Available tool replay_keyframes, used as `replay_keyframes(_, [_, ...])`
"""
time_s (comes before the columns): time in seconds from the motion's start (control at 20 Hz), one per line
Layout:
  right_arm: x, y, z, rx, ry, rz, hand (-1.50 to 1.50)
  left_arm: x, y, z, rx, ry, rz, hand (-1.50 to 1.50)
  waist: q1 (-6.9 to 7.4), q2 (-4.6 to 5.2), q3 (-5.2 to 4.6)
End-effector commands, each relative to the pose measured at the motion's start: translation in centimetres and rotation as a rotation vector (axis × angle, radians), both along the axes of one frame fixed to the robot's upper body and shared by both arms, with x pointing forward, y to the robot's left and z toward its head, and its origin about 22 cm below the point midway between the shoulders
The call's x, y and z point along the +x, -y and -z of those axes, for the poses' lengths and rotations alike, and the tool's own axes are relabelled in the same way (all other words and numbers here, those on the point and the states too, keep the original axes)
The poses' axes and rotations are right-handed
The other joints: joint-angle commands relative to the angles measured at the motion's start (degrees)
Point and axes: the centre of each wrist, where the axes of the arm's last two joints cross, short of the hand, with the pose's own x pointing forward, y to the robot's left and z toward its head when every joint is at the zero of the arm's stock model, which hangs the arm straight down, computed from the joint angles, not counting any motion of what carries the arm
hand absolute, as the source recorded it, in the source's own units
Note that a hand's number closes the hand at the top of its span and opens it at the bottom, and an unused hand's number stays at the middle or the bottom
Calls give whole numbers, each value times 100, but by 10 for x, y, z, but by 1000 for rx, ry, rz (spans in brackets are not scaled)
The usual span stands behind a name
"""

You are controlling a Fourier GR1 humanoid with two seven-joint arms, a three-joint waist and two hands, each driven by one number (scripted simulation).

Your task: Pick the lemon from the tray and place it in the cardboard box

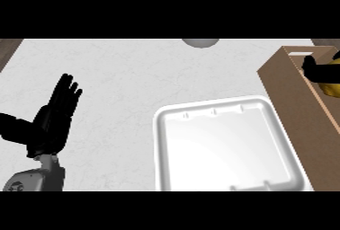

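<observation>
At the head view's right edge, the right hand (313, 65) is seen above the open cardboard box (292, 96), its black fingers (309, 63) curled round the yellow lemon (330, 80), which is held over the box's inside. Beside the box, the white tray (166, 148) lies on the pale counter (126, 72). At the left, the left hand (56, 117) is raised, fingers straight and holding nothing.
</observation>
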Motion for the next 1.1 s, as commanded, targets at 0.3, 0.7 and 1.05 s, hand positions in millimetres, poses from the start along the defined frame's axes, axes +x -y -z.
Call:
replay_keyframes(0.3, [22, 69, 64, 55, -447, -6, -150, 6, 1, -14, 13, 2, 15, 0, 16, -1, 3])
replay_keyframes(0.7, [19, 68, 56, 106, 127, -47, -150, -3, -5, -3, 6, -6, -3, 0, 11, -7, 9])
replay_keyframes(1.05, [17, 82, 31, 476, 330, -32, -150, -7, -7, -1, -9, -1, -8, 0, -27, -27, 2])
